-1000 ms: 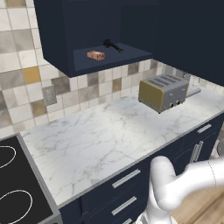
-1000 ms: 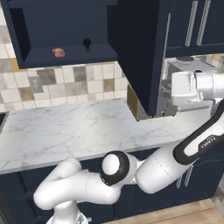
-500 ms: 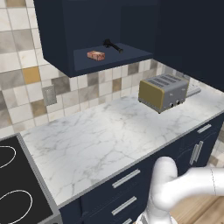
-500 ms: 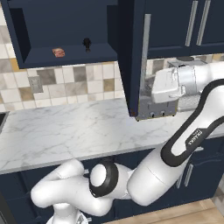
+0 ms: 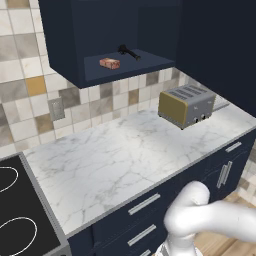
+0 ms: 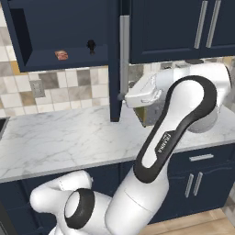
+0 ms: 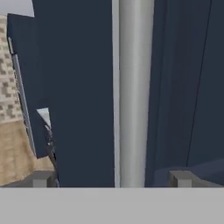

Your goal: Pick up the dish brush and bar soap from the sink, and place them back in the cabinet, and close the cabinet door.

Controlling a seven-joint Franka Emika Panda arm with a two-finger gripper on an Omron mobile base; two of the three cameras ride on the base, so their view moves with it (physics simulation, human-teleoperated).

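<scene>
You are dealing with the cabinet door, a stiff hinged panel standing edge-on and ajar beside the cabinet where the bar soap and dish brush are lying on the shelf floor; it should swing lightly, and its silver bar handle looks slick. Your gripper is standing with fingers spread fully wide, straddling that handle without clamping anything.

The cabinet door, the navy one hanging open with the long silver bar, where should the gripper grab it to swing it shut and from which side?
Grip the long vertical silver bar handle on the flat dark navy cabinet door near its lower end, coming head-on at the door's face. The bar is slender, upright and stands off the panel, so the open gripper, already straddling it in the hand view, can probably close across it.
</scene>
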